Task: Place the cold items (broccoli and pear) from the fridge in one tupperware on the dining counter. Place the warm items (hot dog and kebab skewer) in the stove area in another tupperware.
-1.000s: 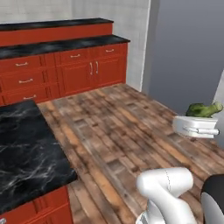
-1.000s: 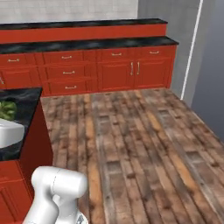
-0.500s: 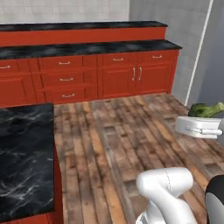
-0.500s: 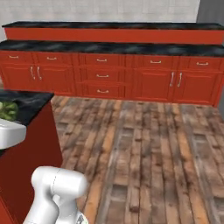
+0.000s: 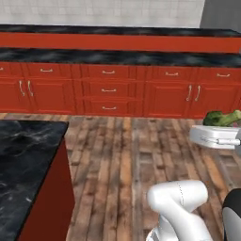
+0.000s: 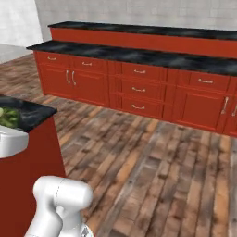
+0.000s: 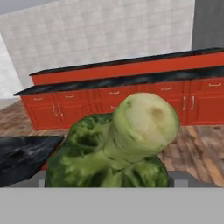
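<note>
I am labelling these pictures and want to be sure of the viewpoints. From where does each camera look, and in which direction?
Left base view: behind the arm's left, facing the red cabinets; white arm lower right, broccoli at right.
Right base view: behind the arm's right, facing the same cabinets; arm lower left.
Hand view: on the hand, the broccoli close in front.
Both base views share cabinets and wooden floor.

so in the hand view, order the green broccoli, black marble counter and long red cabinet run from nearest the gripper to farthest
1. Green broccoli, right at the gripper, stem end facing the camera.
2. Black marble counter, low on the left, just behind the broccoli.
3. Long red cabinet run, across the wooden floor against the back wall.
</note>
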Robot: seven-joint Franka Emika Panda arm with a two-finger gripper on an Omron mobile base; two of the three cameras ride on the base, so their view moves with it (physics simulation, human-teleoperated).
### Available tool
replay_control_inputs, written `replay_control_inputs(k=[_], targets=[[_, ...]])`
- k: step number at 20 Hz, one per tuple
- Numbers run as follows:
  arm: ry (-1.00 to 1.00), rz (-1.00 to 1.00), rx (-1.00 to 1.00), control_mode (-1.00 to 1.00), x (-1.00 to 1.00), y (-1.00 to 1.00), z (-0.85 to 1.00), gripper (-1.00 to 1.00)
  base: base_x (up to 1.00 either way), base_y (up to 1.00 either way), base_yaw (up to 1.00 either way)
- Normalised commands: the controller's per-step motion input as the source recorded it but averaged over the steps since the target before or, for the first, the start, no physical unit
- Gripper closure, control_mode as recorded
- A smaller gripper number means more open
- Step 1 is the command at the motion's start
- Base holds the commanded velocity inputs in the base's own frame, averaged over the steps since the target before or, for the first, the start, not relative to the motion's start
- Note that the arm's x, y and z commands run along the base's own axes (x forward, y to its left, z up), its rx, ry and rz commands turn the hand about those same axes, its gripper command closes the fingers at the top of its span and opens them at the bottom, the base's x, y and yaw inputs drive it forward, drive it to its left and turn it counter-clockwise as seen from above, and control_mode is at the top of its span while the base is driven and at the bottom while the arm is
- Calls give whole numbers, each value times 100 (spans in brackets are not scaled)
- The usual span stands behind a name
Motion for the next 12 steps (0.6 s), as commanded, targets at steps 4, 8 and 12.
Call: replay_control_inputs(k=[4, 8, 12], targets=[[0, 0, 0, 100, 0, 0, 0, 100, 93, -69, 53], [0, 0, 0, 100, 0, 0, 0, 100, 92, -68, 54], [0, 0, 0, 100, 0, 0, 0, 100, 92, -68, 55]])
